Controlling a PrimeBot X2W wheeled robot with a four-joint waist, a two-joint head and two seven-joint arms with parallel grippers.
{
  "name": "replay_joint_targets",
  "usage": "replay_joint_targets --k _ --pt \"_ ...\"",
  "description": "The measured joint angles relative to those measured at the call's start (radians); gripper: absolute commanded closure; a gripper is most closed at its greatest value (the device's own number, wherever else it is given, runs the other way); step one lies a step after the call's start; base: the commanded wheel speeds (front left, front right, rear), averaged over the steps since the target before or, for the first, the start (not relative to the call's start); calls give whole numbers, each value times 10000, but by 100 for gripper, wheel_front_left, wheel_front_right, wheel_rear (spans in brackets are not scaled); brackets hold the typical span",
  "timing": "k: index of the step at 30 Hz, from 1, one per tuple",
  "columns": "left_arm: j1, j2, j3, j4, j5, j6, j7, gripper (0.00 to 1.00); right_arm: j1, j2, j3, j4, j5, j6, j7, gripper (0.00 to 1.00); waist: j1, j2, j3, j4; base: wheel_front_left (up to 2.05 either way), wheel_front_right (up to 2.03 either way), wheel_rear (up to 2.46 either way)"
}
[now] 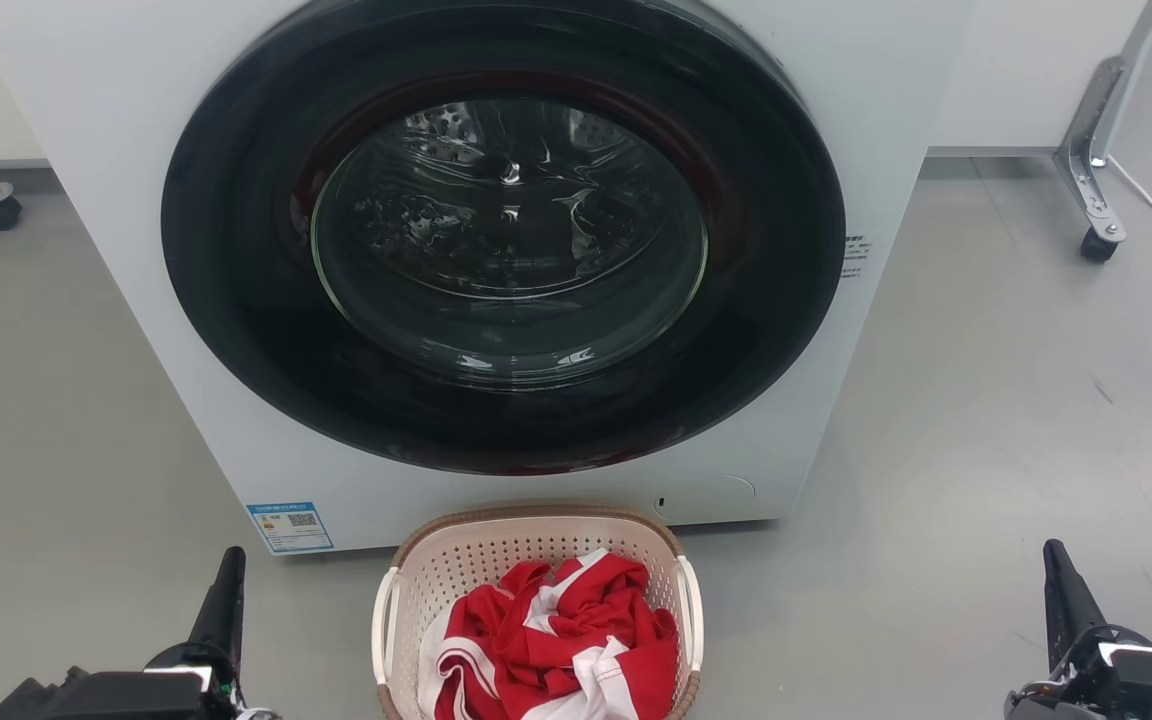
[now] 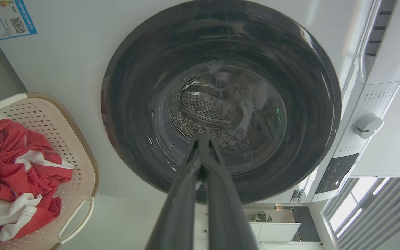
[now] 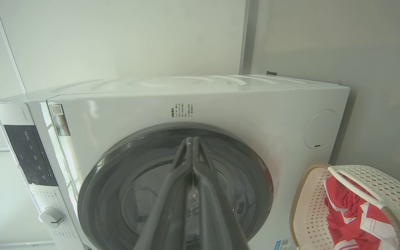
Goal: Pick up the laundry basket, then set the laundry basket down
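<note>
Our left gripper (image 2: pixel 202 138) and right gripper (image 3: pixel 192 140) have their fingers pressed together, holding nothing.
They hang low on each side of the laundry basket (image 1: pixel 466 565), well apart from it. We see it on the grey floor (image 1: pixel 986 450) just in front of the white washing machine (image 1: pixel 116 150), with red and white cloth (image 1: pixel 566 630) inside.

Light was bright, soft, even; faint shadows on the pale grey floor (image 1: pixel 986 420). Highlights streaked the round dark glass washer door (image 1: pixel 506 240). Bright slatted window (image 2: pixel 358 189) blew out. Wrist views bowed straight edges.
</note>
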Motion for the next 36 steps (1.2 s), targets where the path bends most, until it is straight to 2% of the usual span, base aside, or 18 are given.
replay_joint_targets --k 36 --pt "0 -2 0 -4 -2 0 0 100 0 2 2 -4 15 0 0 100 0 0 1 0 0 0 0"
